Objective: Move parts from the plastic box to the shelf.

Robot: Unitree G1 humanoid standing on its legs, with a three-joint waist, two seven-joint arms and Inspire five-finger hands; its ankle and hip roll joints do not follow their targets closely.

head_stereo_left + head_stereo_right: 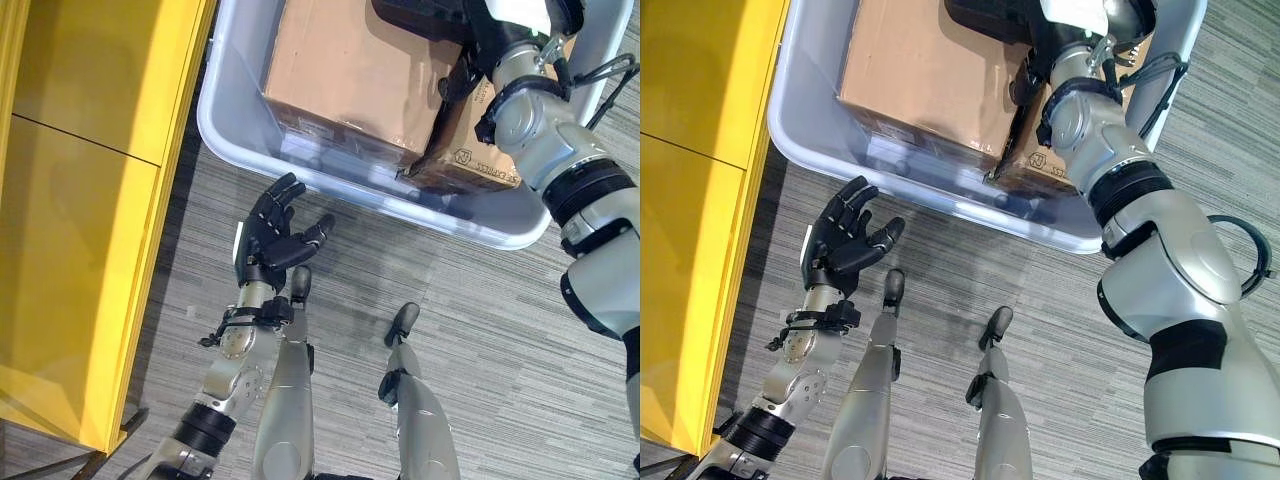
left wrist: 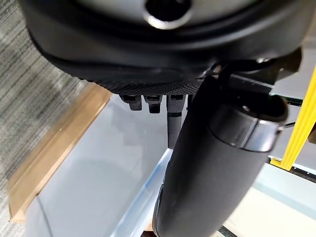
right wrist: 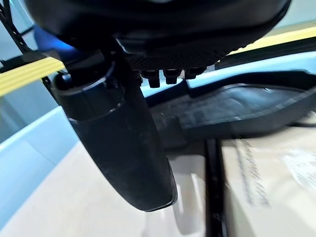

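Note:
A grey plastic box (image 1: 228,135) stands on the carpet and holds a large cardboard carton (image 1: 350,70) and a smaller one (image 1: 480,155). A black moulded part (image 3: 247,106) lies on top of the cartons at the far side of the box. My right arm reaches into the box, and my right hand (image 3: 118,140) hovers just above the cartons near the black part, fingers straight and holding nothing. Outside the box's near wall, my left hand (image 1: 270,238) is open above the floor, palm facing inward and empty.
The yellow shelf (image 1: 90,200) runs along the left side, close to the box's left end. Grey striped carpet (image 1: 480,330) lies between me and the box.

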